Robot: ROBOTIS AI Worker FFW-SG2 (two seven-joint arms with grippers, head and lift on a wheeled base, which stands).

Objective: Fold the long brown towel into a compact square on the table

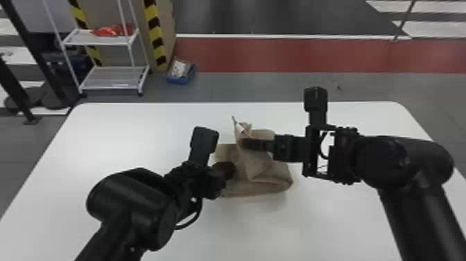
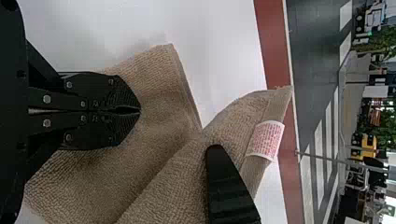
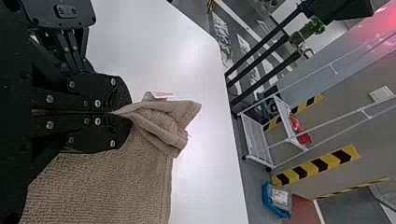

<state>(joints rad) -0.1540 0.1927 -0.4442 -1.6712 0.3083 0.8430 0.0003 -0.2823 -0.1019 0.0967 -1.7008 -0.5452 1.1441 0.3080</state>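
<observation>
Towel point(image 1: 268, 173) (one edge in right pincer point(image 1: 244, 143)), well inside table edges point(image 1: 173, 103)

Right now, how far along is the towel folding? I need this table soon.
Partly done: the brown towel lies in layers on the table. In hand: the right gripper pinches a raised flap; the left gripper sits shut at the towel. To do, it seems: lowering that flap and squaring the outline.

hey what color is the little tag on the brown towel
The tag is white with red print, clearest in the left wrist view.
</observation>
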